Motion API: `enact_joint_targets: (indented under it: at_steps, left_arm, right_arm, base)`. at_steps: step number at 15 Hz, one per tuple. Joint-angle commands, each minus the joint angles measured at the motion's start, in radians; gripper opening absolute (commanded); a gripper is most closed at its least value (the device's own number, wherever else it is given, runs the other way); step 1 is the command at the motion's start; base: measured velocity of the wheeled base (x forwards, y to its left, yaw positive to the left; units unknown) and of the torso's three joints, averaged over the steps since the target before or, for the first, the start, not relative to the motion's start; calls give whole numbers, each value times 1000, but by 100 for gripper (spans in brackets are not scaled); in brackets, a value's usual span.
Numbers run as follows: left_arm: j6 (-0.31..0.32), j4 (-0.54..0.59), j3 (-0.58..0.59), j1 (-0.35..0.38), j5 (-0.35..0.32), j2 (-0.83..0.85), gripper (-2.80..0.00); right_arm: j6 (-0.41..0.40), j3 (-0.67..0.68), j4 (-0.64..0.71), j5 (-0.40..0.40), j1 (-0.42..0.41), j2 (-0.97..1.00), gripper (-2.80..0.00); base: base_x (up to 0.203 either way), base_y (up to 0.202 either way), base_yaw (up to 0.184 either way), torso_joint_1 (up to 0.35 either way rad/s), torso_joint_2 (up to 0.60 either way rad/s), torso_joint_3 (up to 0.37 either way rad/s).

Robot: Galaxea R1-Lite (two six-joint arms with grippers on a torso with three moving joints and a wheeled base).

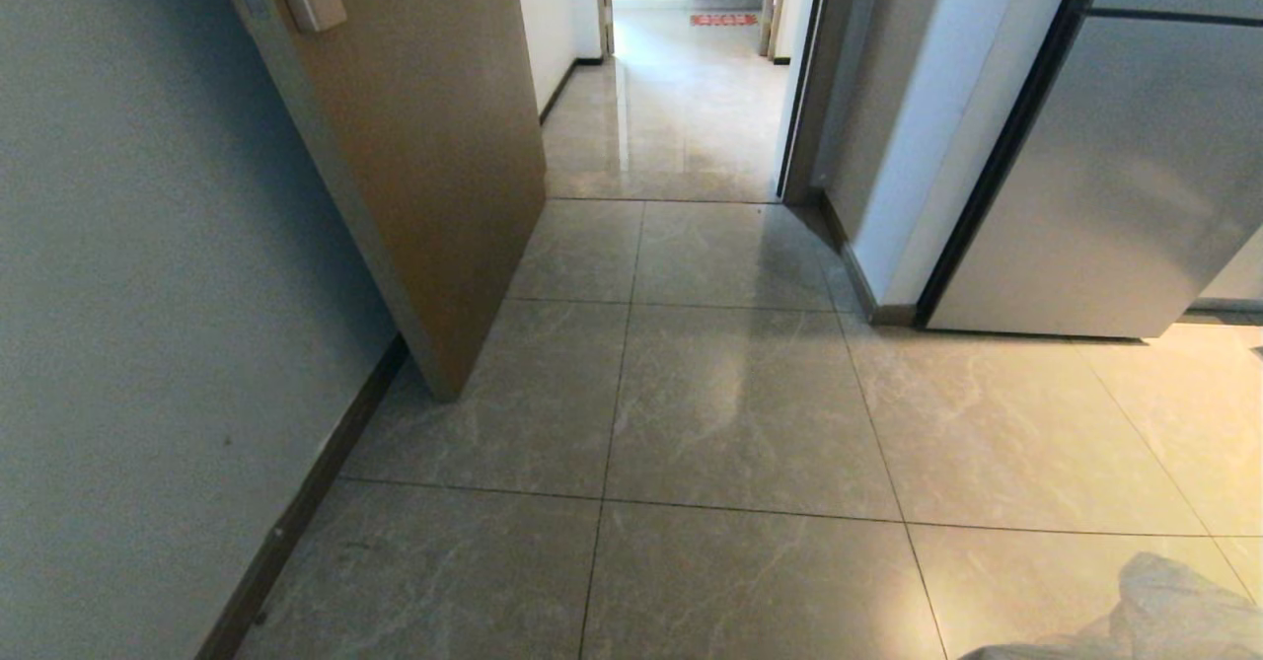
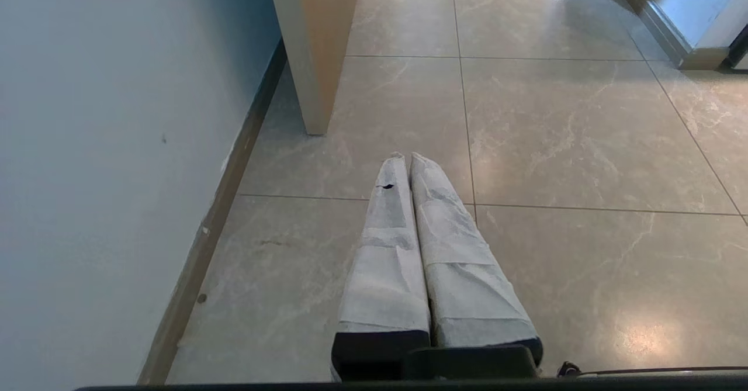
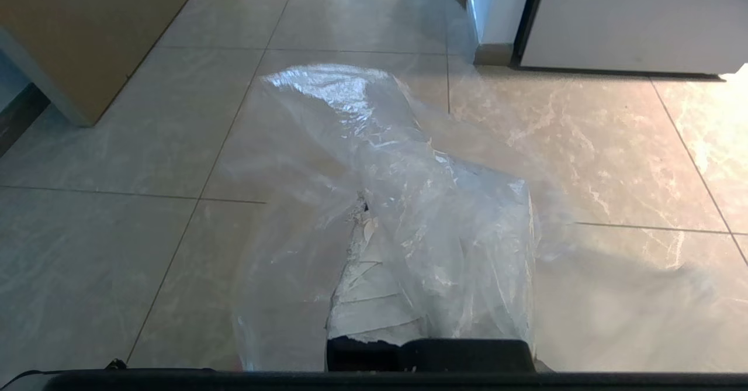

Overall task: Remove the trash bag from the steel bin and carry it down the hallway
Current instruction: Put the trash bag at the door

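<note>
A home interior is shown, at the edge of a kitchen. Glossy grey marbled floor tiles point(image 1: 750, 413) are laid throughout, and a hallway point(image 1: 671, 98) is seen at twelve o'clock past an open tan door point(image 1: 434, 147) at eleven o'clock. A steel refrigerator point(image 1: 1115, 177) is set at two o'clock, with dark baseboards point(image 1: 296, 512) along plain walls.
</note>
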Motion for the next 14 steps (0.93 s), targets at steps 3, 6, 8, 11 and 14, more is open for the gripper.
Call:
enact_joint_targets:
  at_steps: [3, 6, 8, 11, 14]
  left_arm:
    - [-4, 0, 0, 0, 0, 0, -280]
    - [-4, -2, 0, 0, 0, 0, -280]
    - [-4, -1, 0, 0, 0, 0, -280]
    - [-4, -2, 0, 0, 0, 0, -280]
    - [-4, -2, 0, 0, 0, 0, -280]
  right_arm:
    - [0, 2, 0, 0, 0, 2, -280]
    - [0, 2, 0, 0, 0, 2, -280]
    - [0, 2, 0, 0, 0, 2, -280]
    - [0, 2, 0, 0, 0, 2, -280]
    - [0, 2, 0, 0, 0, 2, -280]
  base:
    - [101, 0, 0, 1, 2, 3]
    - [193, 0, 0, 1, -1, 3]
    - [192, 0, 1, -1, 1, 1]
    - [190, 0, 1, 2, 5, 2]
    - [192, 0, 1, 4, 2, -2]
